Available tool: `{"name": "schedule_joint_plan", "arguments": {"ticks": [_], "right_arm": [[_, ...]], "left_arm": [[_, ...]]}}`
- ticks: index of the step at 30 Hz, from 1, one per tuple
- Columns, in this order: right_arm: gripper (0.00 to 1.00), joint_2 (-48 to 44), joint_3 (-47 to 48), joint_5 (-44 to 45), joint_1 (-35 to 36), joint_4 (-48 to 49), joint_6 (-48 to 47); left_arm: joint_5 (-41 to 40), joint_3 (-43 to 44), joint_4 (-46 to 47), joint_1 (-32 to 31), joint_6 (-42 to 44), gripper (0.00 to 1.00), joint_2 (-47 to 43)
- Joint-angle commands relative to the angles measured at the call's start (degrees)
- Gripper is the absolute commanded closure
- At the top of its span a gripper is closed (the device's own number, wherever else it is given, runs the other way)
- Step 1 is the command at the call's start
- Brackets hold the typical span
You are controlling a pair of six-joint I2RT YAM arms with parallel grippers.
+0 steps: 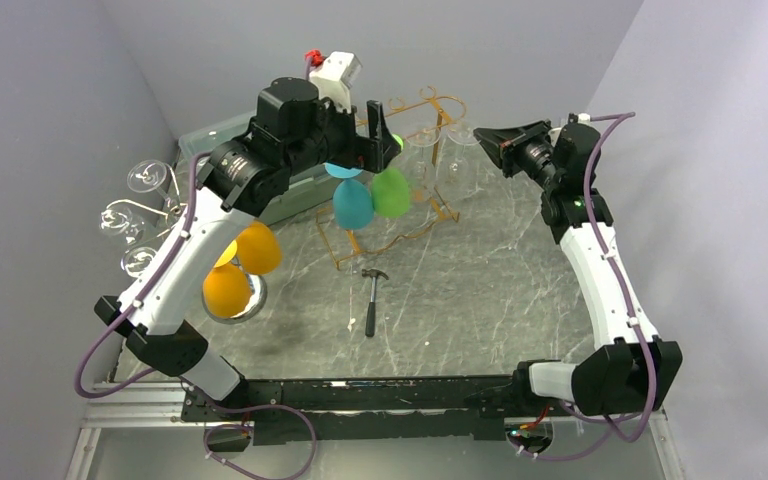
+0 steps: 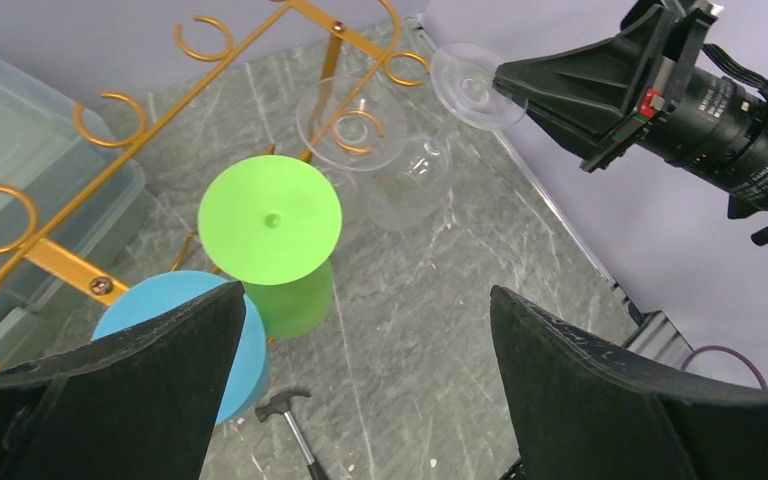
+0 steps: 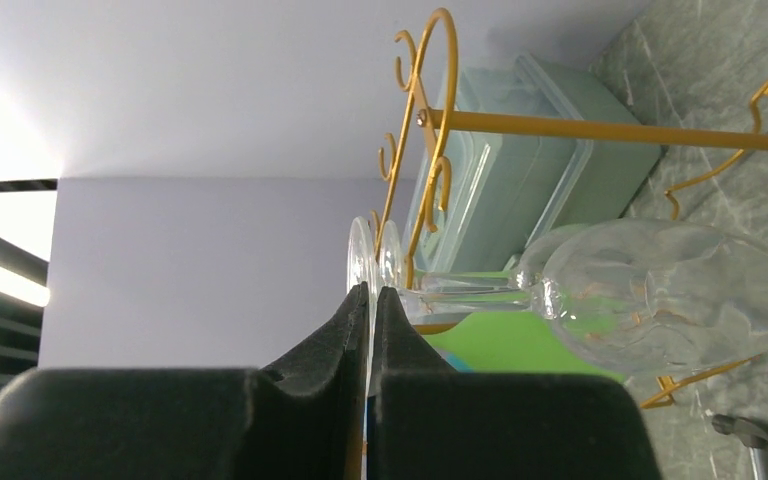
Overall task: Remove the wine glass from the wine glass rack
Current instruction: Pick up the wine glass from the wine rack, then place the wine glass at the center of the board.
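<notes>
The gold wire wine glass rack (image 1: 400,215) stands at the back of the table. My right gripper (image 3: 372,290) is shut on the thin foot of a clear wine glass (image 3: 670,290) that hangs bowl-down at the rack's right end curl (image 2: 405,65). Whether its stem is still in the slot I cannot tell. A second clear glass (image 2: 350,125) hangs beside it, then a green glass (image 2: 270,225) and a blue glass (image 2: 160,310). My left gripper (image 2: 367,295) hovers open above the rack, over the green and blue glasses, holding nothing.
A small hammer (image 1: 372,295) lies in front of the rack. Two orange glasses (image 1: 245,265) sit at the left near my left arm, with clear glasses (image 1: 135,215) hanging further left. A translucent bin (image 1: 300,185) stands behind the rack. Walls close in on both sides.
</notes>
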Motion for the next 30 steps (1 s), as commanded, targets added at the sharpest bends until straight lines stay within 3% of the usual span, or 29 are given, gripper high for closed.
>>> {"name": "schedule_joint_plan", "arguments": {"ticks": [1, 11, 15, 23, 30], "right_arm": [[1.00, -3.14, 1.24, 1.73, -0.30, -0.77, -1.20], [1.00, -8.04, 0.39, 3.64, -0.54, -7.01, -2.19], [1.00, -10.81, 1.20, 3.89, -0.57, -10.25, -2.29], [1.00, -15.94, 6.16, 2.40, -0.57, -17.36, -1.41], [1.00, -18.88, 10.41, 1.68, -0.55, -22.46, -0.72]], "left_arm": [[5.44, -1.65, 4.98, 0.13, 1.23, 0.03, -2.16], [15.70, -9.33, 15.95, -0.61, 3.90, 0.06, -5.11], [14.83, -14.00, 22.25, -3.78, 6.72, 0.06, -6.54], [14.92, -28.98, 45.68, -7.32, 8.31, 0.13, -8.95], [16.37, -34.42, 61.83, -11.59, 11.05, 0.21, -5.54]]}}
